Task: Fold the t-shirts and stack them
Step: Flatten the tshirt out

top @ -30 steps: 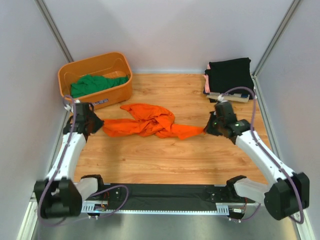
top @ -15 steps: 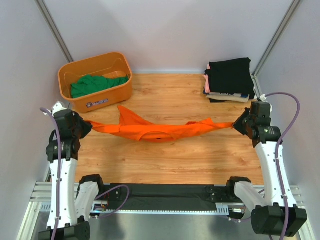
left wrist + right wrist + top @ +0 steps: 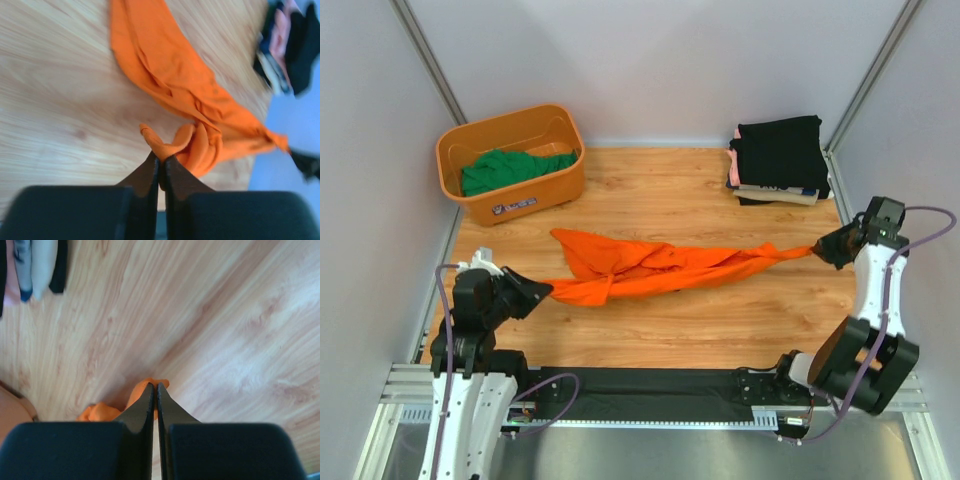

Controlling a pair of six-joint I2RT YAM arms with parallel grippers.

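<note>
The folded pile (image 3: 300, 50) at upper right is blurred and cut off; the label (image 3: 515, 208) at left is too small to read.

Robot lab cell — grey panel walls (image 3: 660, 60), alu rail (image 3: 405, 385).

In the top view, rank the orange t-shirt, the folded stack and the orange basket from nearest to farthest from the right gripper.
1. orange t-shirt: one end is pinched in the right gripper, and the rest stretches away to the left.
2. folded stack: back right corner, just beyond the gripper.
3. orange basket: back left corner, on the opposite side.
</note>
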